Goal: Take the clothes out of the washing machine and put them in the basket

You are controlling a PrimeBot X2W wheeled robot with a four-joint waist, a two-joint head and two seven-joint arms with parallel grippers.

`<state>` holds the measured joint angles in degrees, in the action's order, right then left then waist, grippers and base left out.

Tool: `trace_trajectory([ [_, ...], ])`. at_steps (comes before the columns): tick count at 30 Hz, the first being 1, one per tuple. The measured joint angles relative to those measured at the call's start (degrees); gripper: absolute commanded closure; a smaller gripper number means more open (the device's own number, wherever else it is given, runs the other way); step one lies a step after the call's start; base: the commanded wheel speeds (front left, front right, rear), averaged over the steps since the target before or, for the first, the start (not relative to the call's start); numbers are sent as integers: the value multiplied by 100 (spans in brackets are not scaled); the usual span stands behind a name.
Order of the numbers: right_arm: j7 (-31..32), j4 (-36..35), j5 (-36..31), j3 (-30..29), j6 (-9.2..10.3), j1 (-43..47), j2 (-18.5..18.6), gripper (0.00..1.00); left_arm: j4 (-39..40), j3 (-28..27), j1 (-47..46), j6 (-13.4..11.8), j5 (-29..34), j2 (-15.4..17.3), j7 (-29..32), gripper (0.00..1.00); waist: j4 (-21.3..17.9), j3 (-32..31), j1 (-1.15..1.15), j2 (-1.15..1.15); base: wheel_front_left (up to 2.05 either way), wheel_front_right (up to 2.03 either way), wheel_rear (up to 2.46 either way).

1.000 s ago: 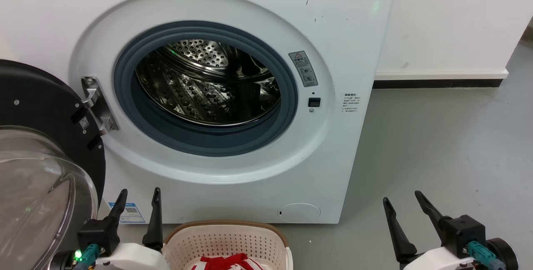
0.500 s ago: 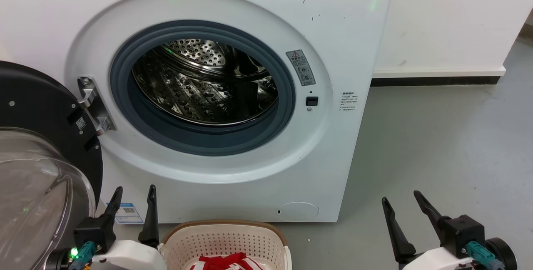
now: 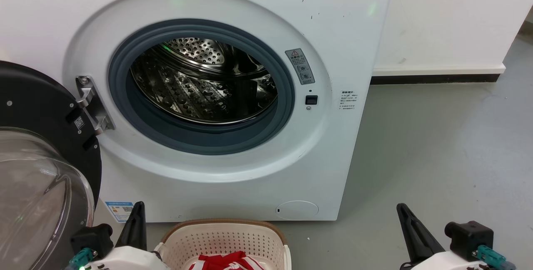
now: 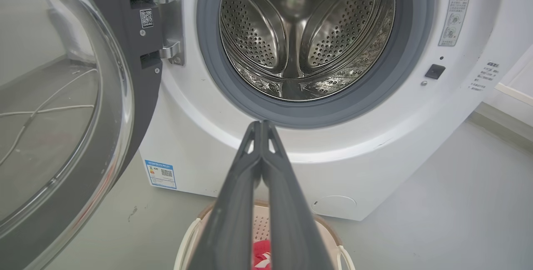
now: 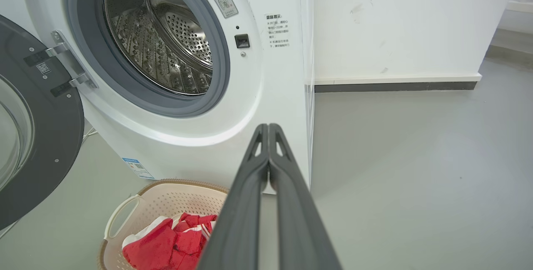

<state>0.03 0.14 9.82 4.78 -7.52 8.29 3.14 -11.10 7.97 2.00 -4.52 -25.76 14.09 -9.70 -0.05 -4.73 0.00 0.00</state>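
Both hands are empty and pressed shut. The left gripper [image 4: 262, 125] has its two dark fingers flat against each other, tips meeting in the air before the washing machine [image 3: 345, 45], low down by the basket [image 3: 225, 222]. The right gripper [image 5: 268, 127] is the same (closed tip to tip, touching nothing), out over the grey floor [image 3: 441, 149]. The red clothes [image 5: 162, 243] lie heaped in the basket, just in front of the machine. Its door [image 3: 41, 107] hangs open at the left.

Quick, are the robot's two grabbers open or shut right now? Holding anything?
Left gripper: shut, holding nothing.
Right gripper: shut, holding nothing.
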Motion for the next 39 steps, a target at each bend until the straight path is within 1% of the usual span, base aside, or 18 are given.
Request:
trace_trajectory([
  [15,9,300,1764,-80,0,-260,85,100,-41,-282,-117,224,-1328,-214,308,100,0,62,0,0,0,0,0],
  [16,10,353,2083,-103,1,-313,98,100,-47,-327,-142,274,-1570,-250,363,100,0,74,0,0,0,0,0],
  [26,53,493,3051,-176,1,-480,135,100,-84,-491,-237,409,-2312,-381,554,100,1,115,0,0,0,0,0],
  [39,102,661,4140,-276,1,-634,165,100,-131,-678,-348,555,-3164,-535,758,100,2,168,0,0,0,0,0],
])
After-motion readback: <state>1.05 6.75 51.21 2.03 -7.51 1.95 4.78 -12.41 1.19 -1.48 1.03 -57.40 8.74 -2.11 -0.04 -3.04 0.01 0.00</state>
